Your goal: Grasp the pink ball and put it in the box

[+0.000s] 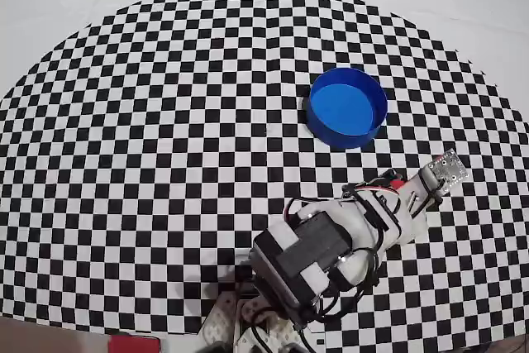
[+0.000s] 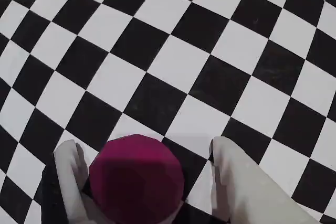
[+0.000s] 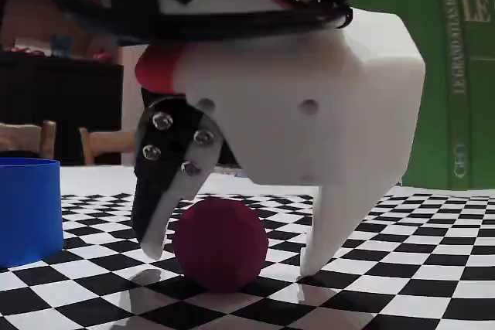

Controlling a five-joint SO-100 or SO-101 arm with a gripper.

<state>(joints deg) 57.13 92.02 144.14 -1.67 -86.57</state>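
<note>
The grasp is being set up: at the bottom of the wrist view the pink ball (image 2: 136, 179) rests on the checkered table (image 2: 173, 61) between the spread fingers of the end effector (image 2: 144, 174), which is open and not yet squeezing it. Judging by this, closing comes next, then lifting and carrying the ball to the blue box (image 1: 348, 107), which lies toward the upper right of the overhead view, well apart from the ball.

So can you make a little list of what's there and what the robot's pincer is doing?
ball: pink, on the checkered table, between the pincer's fingers
pincer: open, straddling the ball, tips near the table
ball gripped: not yet; gap shows on the right finger side in the wrist view
box: blue, round, empty, apart from the ball
</note>
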